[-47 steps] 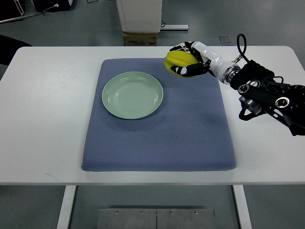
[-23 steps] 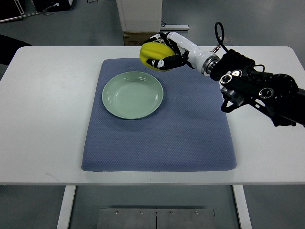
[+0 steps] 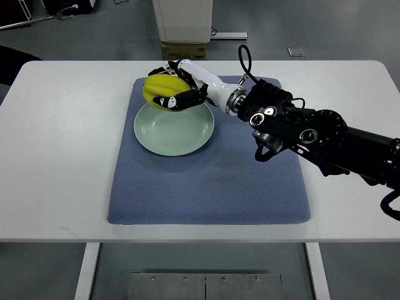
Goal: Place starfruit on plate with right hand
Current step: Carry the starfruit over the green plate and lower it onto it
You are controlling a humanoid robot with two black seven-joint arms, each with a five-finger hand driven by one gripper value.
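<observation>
A yellow starfruit [image 3: 161, 90] is held in my right hand [image 3: 174, 87], whose black and white fingers are curled around it. The hand and fruit hang over the far rim of the pale green plate [image 3: 178, 134]. The plate lies on the left half of a blue-grey mat [image 3: 212, 181] and holds nothing. My right arm [image 3: 300, 128] reaches in from the right edge across the mat. The left arm does not show.
The mat lies on a white table [image 3: 56, 162]. Beyond the table's far edge stand a cardboard box [image 3: 184, 50] and a white cabinet [image 3: 182, 19] on the floor.
My right hand has carried the starfruit leftward from the mat's far right corner to above the plate's far rim, and the arm has stretched further across the mat.
</observation>
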